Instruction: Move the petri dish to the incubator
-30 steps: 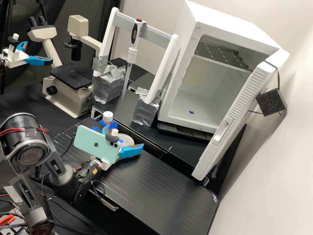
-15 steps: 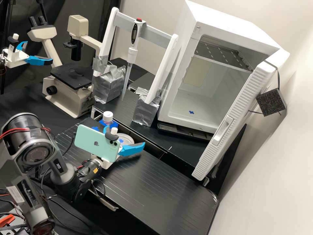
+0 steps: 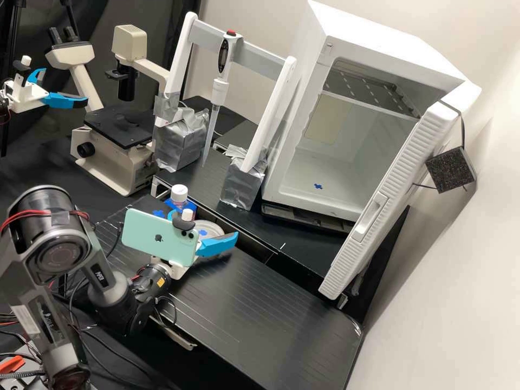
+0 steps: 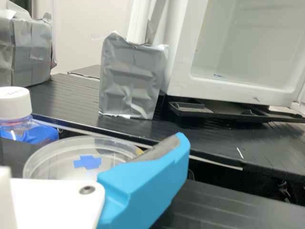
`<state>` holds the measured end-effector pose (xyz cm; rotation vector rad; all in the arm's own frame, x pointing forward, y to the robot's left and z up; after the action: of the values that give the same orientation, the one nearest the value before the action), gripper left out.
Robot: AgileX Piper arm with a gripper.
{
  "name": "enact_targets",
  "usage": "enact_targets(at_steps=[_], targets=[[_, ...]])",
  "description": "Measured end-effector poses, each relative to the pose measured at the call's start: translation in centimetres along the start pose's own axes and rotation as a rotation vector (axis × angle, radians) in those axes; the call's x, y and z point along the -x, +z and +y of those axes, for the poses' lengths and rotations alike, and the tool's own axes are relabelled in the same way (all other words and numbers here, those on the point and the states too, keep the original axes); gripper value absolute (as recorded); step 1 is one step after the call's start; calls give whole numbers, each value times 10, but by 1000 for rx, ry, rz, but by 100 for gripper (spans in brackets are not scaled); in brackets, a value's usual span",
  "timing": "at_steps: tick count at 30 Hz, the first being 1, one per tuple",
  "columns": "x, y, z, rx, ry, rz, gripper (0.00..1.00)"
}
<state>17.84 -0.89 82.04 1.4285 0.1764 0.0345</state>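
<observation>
Claw [image 3: 205, 225] spread wide, the robot sizes up its grasp: good form calls for straddling the petri dish [image 4: 62, 160] squarely, slipping the hidden finger clear of the capped bottle [image 4: 14, 107], then squeezing the thin wall gently and lifting level. The dish lies flat on the desk [image 3: 260, 303], apparently between the fingers [image 4: 147, 186]; contact cannot be told.

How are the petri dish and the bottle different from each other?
The petri dish is low and wide, while the bottle is narrower and stands taller. The petri dish shows a blue cross-shaped patch on its flat face, whereas the bottle is topped by a white cap. Both are round and at least partly see-through, and they sit near each other.
</observation>
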Motion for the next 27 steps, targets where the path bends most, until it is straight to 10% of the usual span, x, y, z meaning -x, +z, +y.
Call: enact_targets(at_steps=[17, 27], targets=[[11, 1, 4, -26, -33, 19, 100], [44, -24, 21, 13, -1, 14, 100]])
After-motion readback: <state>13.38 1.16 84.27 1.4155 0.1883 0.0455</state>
